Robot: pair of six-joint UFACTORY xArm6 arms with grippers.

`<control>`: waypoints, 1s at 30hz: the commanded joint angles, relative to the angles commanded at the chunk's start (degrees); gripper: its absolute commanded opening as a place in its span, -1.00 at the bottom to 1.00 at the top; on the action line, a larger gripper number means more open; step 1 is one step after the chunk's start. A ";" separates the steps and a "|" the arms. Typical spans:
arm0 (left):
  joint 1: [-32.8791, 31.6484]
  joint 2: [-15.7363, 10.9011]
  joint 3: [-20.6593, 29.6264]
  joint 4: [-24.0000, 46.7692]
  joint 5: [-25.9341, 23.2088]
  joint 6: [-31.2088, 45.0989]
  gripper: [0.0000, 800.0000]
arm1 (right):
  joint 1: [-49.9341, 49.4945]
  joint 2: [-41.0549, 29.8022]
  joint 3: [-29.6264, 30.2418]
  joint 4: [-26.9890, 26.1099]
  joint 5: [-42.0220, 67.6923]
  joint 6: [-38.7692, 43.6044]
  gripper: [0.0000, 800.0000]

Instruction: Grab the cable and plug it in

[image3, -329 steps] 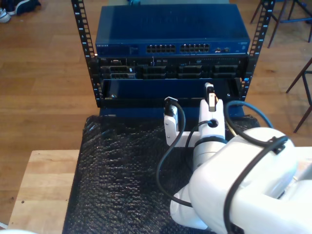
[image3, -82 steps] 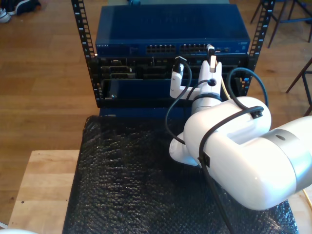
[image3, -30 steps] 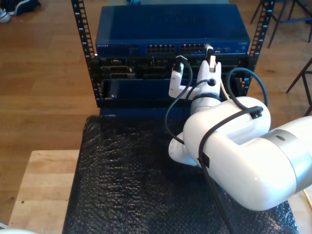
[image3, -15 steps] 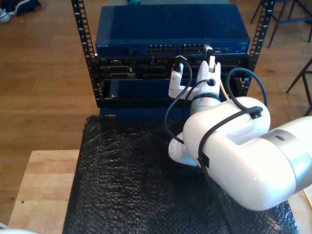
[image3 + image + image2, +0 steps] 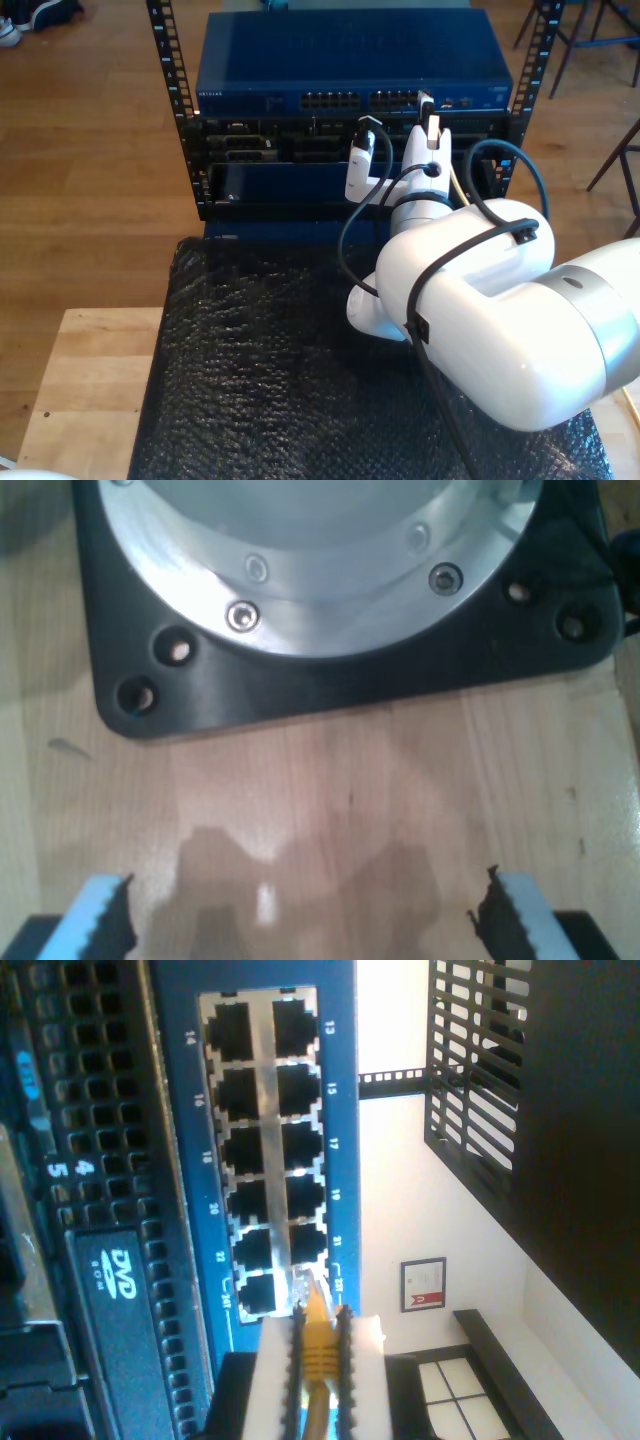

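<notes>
The cable (image 5: 318,1348) is pale yellow and sits pinched between the white fingers (image 5: 268,1375) of my second gripper (image 5: 318,1335). Its clear plug (image 5: 306,1288) points at the last ports of the blue switch's port block (image 5: 265,1150) and looks just short of or at their mouth. In the exterior view my second gripper (image 5: 431,108) is up at the switch (image 5: 350,60), by the port row (image 5: 400,99), and the cable (image 5: 457,186) trails back along the arm. My first gripper (image 5: 300,925) is open over bare wood, its blue pads (image 5: 95,920) wide apart.
Under the switch the rack holds a server with a DVD drive (image 5: 110,1260). A black bubble mat (image 5: 260,370) covers the wooden table (image 5: 90,380). An arm's black base plate (image 5: 330,670) lies ahead of my first gripper. Thick black arm cables (image 5: 345,240) loop beside the wrist.
Over eleven seconds the second arm rose from the lower rack bay to the switch's port row with the cable. In the last second it barely shifted.
</notes>
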 joint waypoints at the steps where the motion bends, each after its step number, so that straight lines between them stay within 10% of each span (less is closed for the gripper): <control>1: 0.00 0.00 0.00 0.00 0.00 0.00 1.00 | 0.00 0.00 -0.09 0.00 0.00 0.00 -1.00; 30: 0.00 0.00 0.00 0.00 0.00 0.00 1.00 | -0.18 0.00 -1.14 -0.18 -0.09 -0.26 -1.00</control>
